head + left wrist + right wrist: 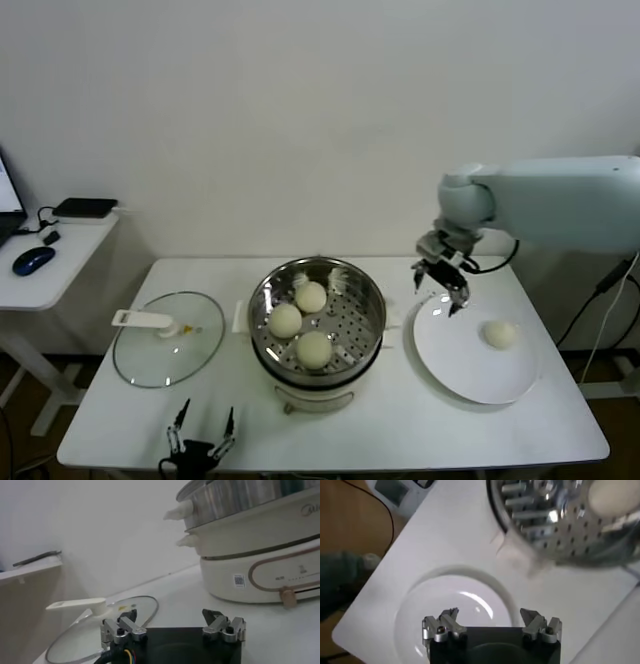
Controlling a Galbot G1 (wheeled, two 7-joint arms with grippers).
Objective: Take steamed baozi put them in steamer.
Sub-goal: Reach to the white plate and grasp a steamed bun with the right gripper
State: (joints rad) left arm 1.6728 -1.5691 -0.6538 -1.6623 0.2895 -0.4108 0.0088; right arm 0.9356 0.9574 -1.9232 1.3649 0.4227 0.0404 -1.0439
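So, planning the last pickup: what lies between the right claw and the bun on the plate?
Only bare plate, in the head view, between right claw and bun.

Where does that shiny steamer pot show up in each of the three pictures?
Head view: the steamer sits mid-table with three buns inside, between the glass lid and the plate.
Left wrist view: upper right, seen from the side, its white base showing.
Right wrist view: top right, only part of the perforated tray.
Shared landmark: the white table.
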